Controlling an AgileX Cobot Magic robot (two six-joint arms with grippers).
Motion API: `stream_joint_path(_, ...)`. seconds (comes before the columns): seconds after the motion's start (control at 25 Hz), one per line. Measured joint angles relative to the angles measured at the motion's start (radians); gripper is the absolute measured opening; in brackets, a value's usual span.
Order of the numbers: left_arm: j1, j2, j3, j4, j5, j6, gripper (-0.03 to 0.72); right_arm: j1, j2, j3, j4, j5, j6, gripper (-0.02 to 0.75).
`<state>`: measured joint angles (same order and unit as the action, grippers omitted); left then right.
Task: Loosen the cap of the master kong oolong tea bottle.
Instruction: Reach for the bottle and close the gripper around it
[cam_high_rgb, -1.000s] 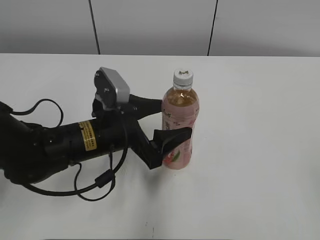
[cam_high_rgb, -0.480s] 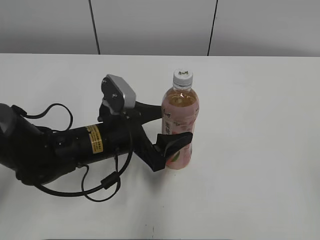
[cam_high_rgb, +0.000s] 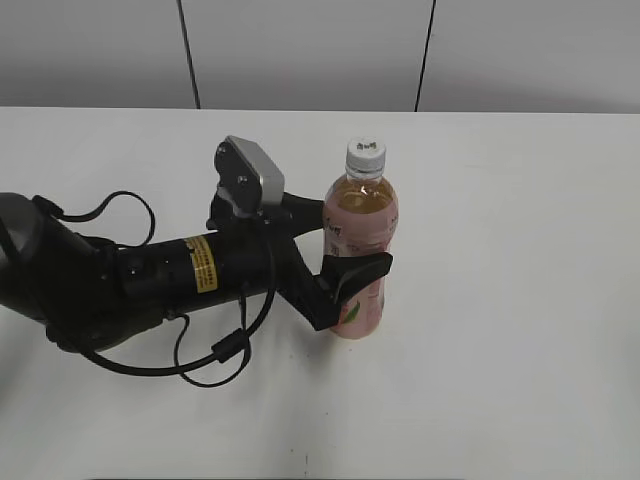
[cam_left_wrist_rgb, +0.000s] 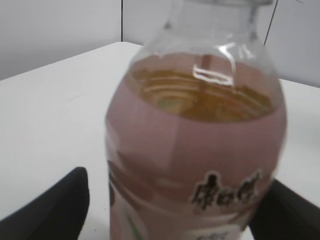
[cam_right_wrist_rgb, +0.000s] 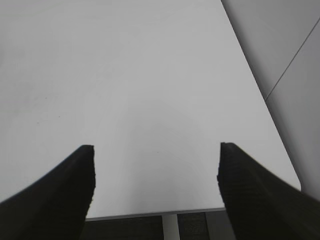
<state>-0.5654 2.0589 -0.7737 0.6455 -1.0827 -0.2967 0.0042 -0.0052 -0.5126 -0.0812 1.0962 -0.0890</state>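
Observation:
The master kong oolong tea bottle (cam_high_rgb: 364, 222) stands upright near the table's middle, with amber tea and a pink label. Its white cap (cam_high_rgb: 366, 153) is on top. My left gripper (cam_high_rgb: 353, 240) is open, with one black finger on each side of the bottle's body at label height. In the left wrist view the bottle (cam_left_wrist_rgb: 195, 150) fills the frame between the fingers of the left gripper (cam_left_wrist_rgb: 180, 210). There is a gap at the left finger, and the cap is cut off at the top. My right gripper (cam_right_wrist_rgb: 155, 175) is open and empty over bare table, out of the exterior view.
The white table (cam_high_rgb: 520, 300) runs to a grey panelled wall (cam_high_rgb: 300, 50) at the back. The left arm's black cables (cam_high_rgb: 215, 355) hang in loops above the table on the left. The right wrist view shows the table's edge (cam_right_wrist_rgb: 150, 214) near the fingers.
My left arm has slid to the right, so its fingers reach further around the bottle. The bottle has not moved.

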Motion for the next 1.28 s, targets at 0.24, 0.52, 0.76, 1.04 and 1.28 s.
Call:
stream_joint_path(0.24,-0.002,0.001,0.000,0.010,0.000,0.000,0.398,0.000,0.000,0.000,0.000,0.000,0.000,0.578)
stream_joint_path(0.52,-0.002,0.001,0.000,0.010,-0.011,0.000,0.398,0.000,0.000,0.000,0.000,0.000,0.000,0.578)
stream_joint_path(0.76,-0.002,0.012,0.000,0.011,-0.041,0.000,0.398,0.000,0.000,0.000,0.000,0.000,0.000,0.578)
stream_joint_path(1.04,-0.002,0.012,0.000,0.011,-0.043,-0.001,0.398,0.000,0.000,0.000,0.000,0.000,0.000,0.578)
stream_joint_path(1.28,-0.002,0.012,0.001,0.012,-0.041,-0.001,0.398,0.000,0.000,0.000,0.000,0.000,0.000,0.578)
